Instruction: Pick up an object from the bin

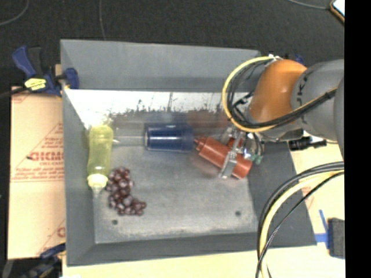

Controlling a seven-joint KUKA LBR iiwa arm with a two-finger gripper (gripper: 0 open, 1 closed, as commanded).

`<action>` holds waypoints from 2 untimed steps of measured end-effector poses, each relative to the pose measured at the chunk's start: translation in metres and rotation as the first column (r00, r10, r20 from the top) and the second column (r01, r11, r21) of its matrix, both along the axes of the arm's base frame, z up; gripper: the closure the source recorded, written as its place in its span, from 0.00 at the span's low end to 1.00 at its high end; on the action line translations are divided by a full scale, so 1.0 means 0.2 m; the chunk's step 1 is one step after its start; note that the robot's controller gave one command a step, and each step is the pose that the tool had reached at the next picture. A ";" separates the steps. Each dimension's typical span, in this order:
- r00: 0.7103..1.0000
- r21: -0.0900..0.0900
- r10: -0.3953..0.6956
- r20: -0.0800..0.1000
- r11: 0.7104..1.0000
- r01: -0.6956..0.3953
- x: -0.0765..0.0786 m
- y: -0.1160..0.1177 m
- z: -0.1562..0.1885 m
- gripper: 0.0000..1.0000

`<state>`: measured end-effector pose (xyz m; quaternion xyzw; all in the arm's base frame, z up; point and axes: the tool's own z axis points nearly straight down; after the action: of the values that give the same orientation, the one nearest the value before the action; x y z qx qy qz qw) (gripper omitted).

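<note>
Arm [324,97] enters from the right, with its orange cover [277,91] and looped cables [237,106] above the bin's right rear corner.

End effector [235,158] is low in the right half of the bin [191,207], directly at the right end of a red bottle [211,151]. Its metal parts overlap that end of the bottle. Whether it is spread or clamped there: cannot tell, as the wrist and cables cover too much of it.

The red bottle lies on its side on the bin floor, right of centre and tilted, its left end nearer the back wall and its right end under the end effector.

Other contents:
- Blue cylinder [168,138], on its side along the back wall, just left of the red bottle. Touching or a narrow gap: cannot tell.
- Yellow-green bottle [99,149], lengthwise along the left wall, its pale cap toward the front.
- Bunch of dark purple grapes [123,193], front left, right beside the yellow-green bottle's cap end.

Grapes and yellow-green bottle lie well apart from the end effector.
</note>
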<state>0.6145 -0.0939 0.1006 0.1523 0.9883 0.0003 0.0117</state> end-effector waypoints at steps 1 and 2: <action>0.993 0.005 -0.116 0.009 0.993 0.116 0.04 0.04 -0.15 0.00; 0.996 0.000 -0.084 0.002 0.996 0.084 -0.03 0.07 -0.15 1.00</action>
<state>0.6087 -0.0801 0.0706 0.1940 0.9809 0.0001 0.0127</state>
